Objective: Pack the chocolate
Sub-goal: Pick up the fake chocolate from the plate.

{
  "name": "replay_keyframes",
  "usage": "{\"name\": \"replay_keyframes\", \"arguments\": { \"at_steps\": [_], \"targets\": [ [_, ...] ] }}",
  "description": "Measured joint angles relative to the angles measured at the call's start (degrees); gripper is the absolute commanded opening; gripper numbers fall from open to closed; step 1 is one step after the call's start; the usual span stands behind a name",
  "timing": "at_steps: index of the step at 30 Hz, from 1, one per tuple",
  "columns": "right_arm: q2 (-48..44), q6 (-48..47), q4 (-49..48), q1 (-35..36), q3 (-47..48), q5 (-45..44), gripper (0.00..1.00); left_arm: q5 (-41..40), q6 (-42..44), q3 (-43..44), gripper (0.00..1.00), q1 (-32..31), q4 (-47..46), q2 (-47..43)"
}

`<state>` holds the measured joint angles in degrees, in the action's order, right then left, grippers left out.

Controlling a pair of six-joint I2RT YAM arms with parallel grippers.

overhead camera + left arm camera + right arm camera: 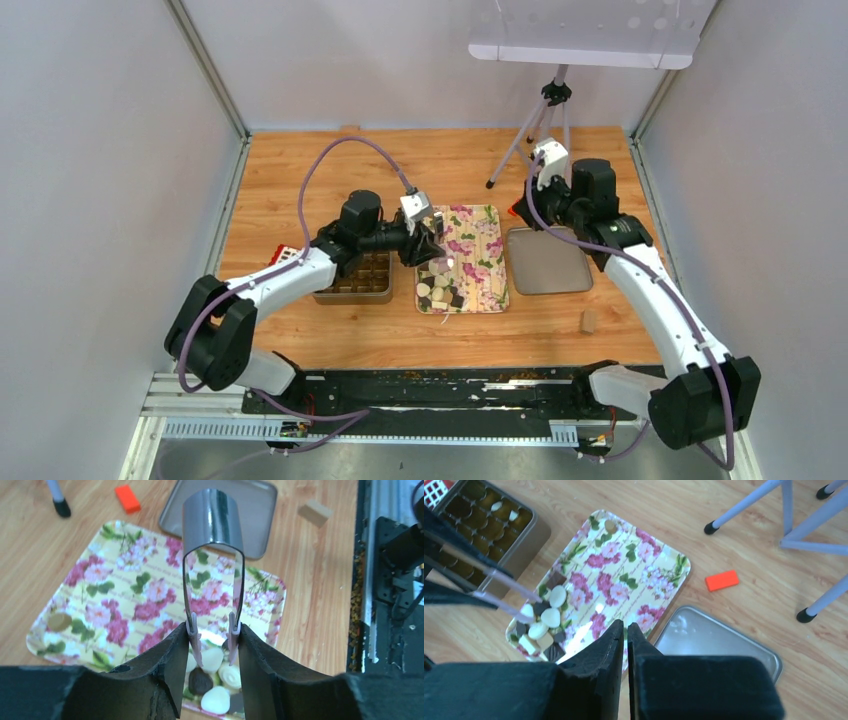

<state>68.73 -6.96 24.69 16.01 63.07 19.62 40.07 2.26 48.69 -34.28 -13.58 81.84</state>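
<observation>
The chocolate (441, 290) is a heap of white, dark and tan pieces at the near end of a floral tray (478, 245). My left gripper (214, 636) is shut on silver tongs (212, 525). The tongs' pink tips hang slightly apart just above the chocolate (215, 677), with nothing between them. In the right wrist view the tongs (506, 591) reach in from the left over the chocolate (546, 617). My right gripper (626, 626) is shut and empty, high above the seam between the floral tray (624, 575) and a metal lid (719, 640).
A metal box with compartments (365, 276) stands left of the floral tray; two pieces lie in the box (489, 520). A red block (721, 580), a tan block (588, 320) and tripod legs (535, 125) are on the right.
</observation>
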Motion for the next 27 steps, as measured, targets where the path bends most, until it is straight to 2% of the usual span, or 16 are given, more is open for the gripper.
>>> {"name": "replay_keyframes", "arguments": {
  "at_steps": [6,13,27],
  "targets": [
    [-4.92,-2.86,3.91,-2.21,-3.93,3.98,0.11,-7.43,-0.33,-4.02,0.47,-0.02,-1.46,-0.09],
    [-5.40,-4.02,5.95,-4.39,-5.40,6.75,0.11,-14.67,-0.68,-4.48,0.50,-0.09,-6.56,2.19],
    [-5.40,-4.11,5.99,-6.10,-6.05,8.87,0.11,-14.10,-0.48,-4.20,0.50,-0.28,-7.34,8.15]
  ]
}}
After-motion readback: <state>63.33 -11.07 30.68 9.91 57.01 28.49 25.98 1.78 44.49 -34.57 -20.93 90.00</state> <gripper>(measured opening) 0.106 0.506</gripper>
